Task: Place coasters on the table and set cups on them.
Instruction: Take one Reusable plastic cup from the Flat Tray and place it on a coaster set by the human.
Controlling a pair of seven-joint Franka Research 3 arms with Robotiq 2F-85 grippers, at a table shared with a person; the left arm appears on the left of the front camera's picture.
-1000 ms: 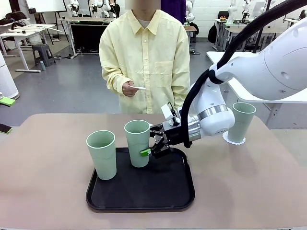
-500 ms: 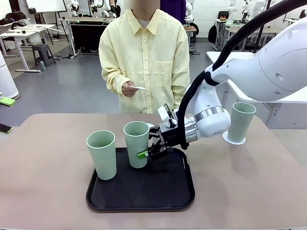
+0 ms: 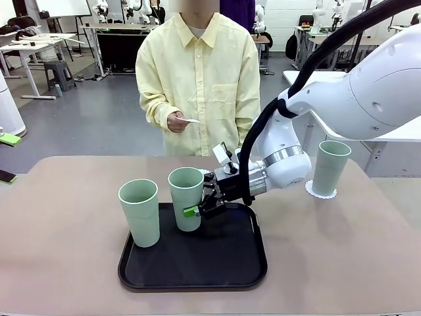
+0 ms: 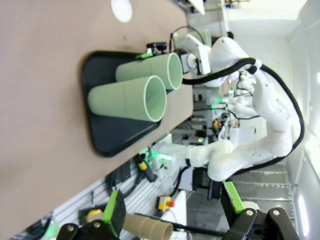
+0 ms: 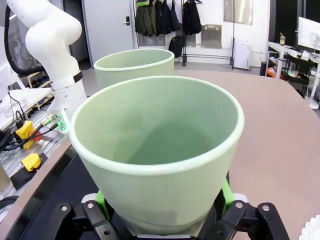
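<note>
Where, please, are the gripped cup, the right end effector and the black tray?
gripped cup [image 3: 181, 201], front view, near the centre.
right end effector [image 5: 164, 197], right wrist view, midway between its fingertips.
black tray [image 3: 217, 257], front view, lower middle.

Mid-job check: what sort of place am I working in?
Probably a robotics lab: white work tables across an open floor, a yellow emergency-stop box with loose cables, and coats hung on a far wall.

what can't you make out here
- Right wrist view: the right hand, pads mostly hidden behind the cup it grips.
- Front view: the white thing the person holds, too small to identify.
- Front view: the coaster, middle covered by the far cup.
- Left wrist view: the left hand, base cut off by the bottom edge.
</note>
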